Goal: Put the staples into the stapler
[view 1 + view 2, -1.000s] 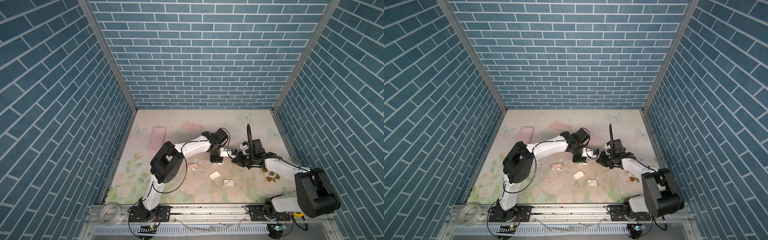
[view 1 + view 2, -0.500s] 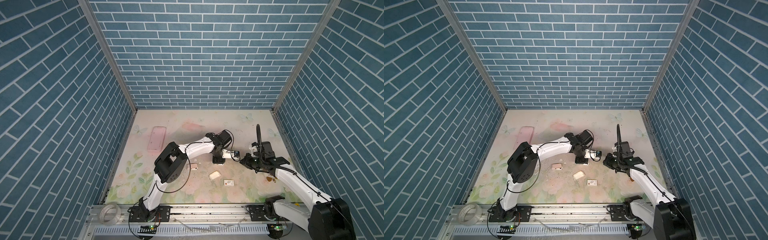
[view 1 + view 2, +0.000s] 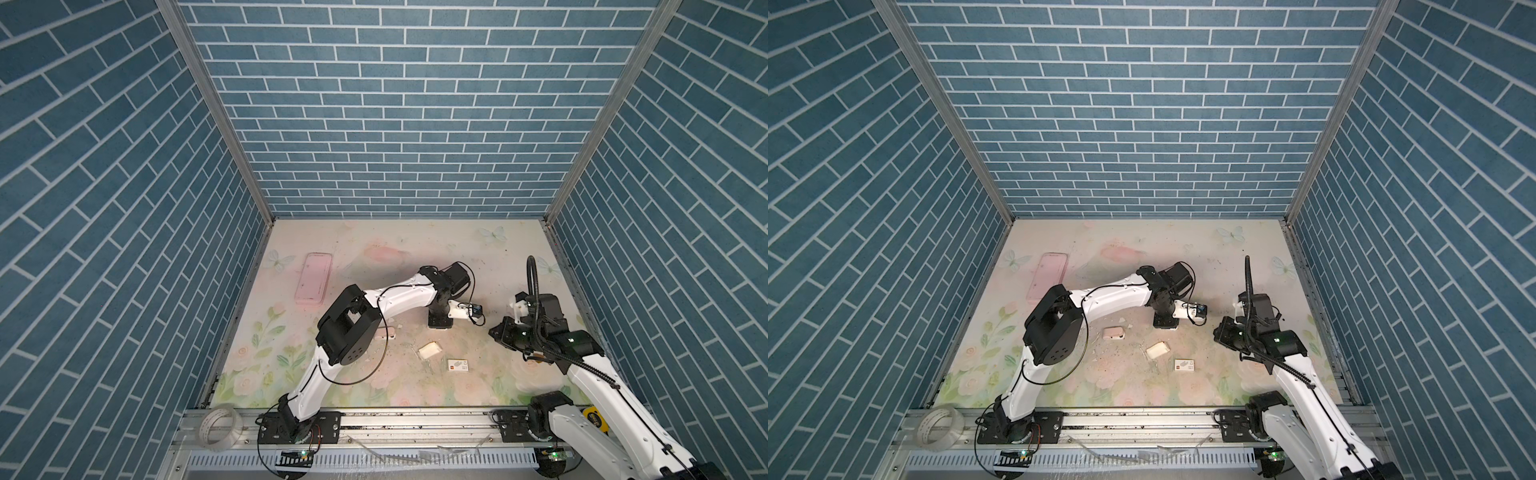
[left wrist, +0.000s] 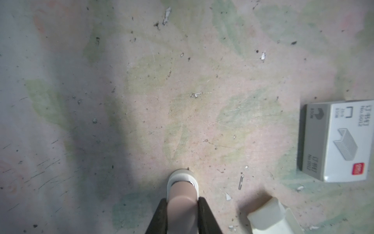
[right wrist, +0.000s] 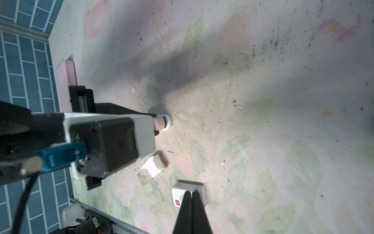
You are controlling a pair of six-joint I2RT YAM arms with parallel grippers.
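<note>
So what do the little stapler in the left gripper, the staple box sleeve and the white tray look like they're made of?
The mini stapler looks like smooth matte plastic, pink-beige over a white base, with a shiny, probably metal band at its nose. The staple box sleeve is matte printed card with crisp folded edges. The white tray seems plain thin card with folded walls.

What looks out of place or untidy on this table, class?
A thin stray staple lies loose on the mat beside the stapler clamped in the left gripper. The white card tray lies apart from the sleeve, and pale flecks litter the mat.
</note>
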